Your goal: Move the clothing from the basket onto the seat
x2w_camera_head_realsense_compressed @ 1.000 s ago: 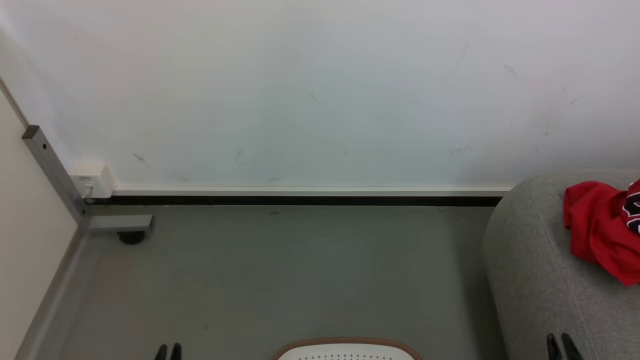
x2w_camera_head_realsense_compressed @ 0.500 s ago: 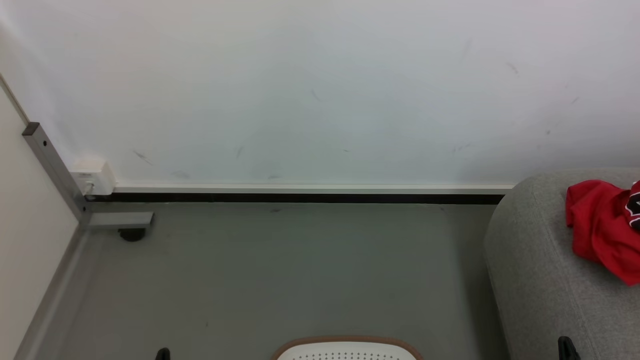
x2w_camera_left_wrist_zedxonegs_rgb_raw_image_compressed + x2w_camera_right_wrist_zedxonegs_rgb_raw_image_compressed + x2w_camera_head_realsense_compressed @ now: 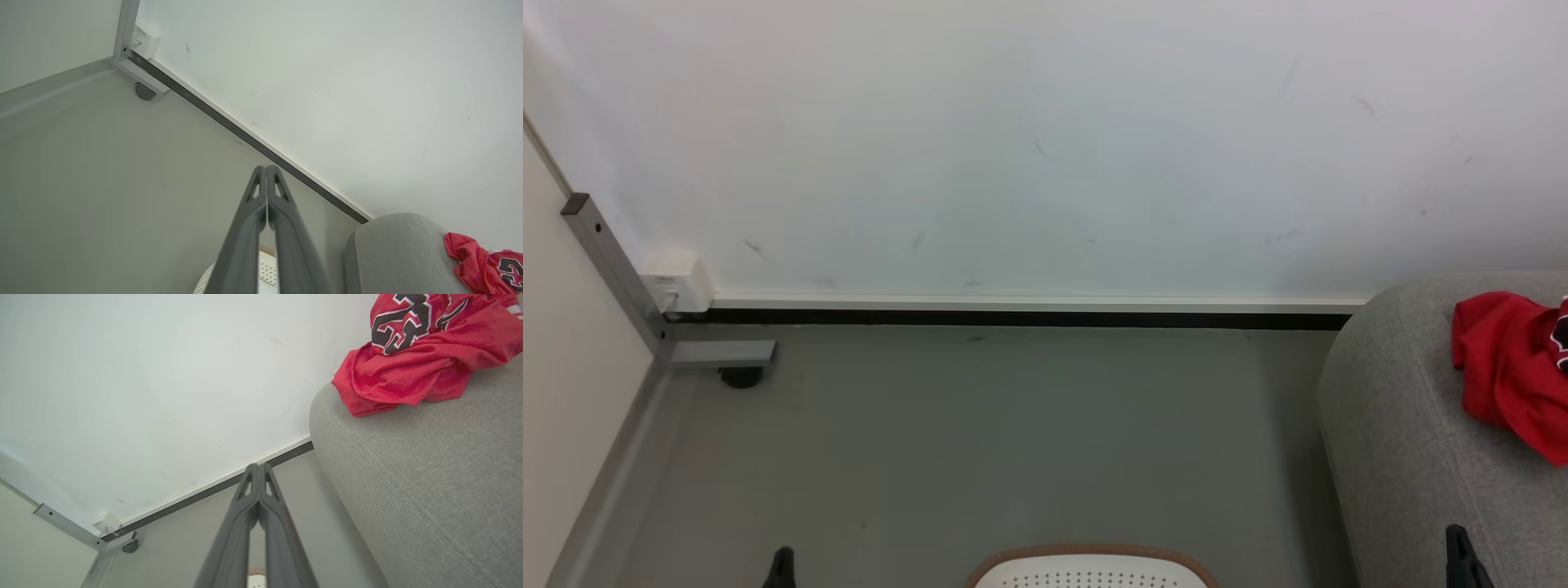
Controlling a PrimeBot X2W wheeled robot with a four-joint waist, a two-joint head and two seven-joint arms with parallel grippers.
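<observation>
A red garment with dark lettering (image 3: 1512, 372) (image 3: 412, 351) (image 3: 484, 266) lies crumpled on the grey seat (image 3: 1413, 441) (image 3: 429, 482) (image 3: 396, 253) at the right. The white basket (image 3: 1090, 567) with its brown rim shows just its far edge at the bottom middle of the head view; its inside is hidden. My left gripper (image 3: 783, 563) (image 3: 266, 168) is shut and holds nothing, low at the left over the floor. My right gripper (image 3: 1460, 549) (image 3: 258, 466) is shut and holds nothing, in front of the seat's near part.
A white wall (image 3: 1045, 147) with a dark baseboard runs across the back. A grey metal frame post with a foot (image 3: 719, 355) and a white socket box (image 3: 674, 282) stand in the left corner. Grey floor (image 3: 980, 441) lies between the wall, basket and seat.
Both grippers have gone from open to shut, each pair of fingertips now meeting as one point. The head camera has shifted slightly, so the whole picture sits a little higher.
</observation>
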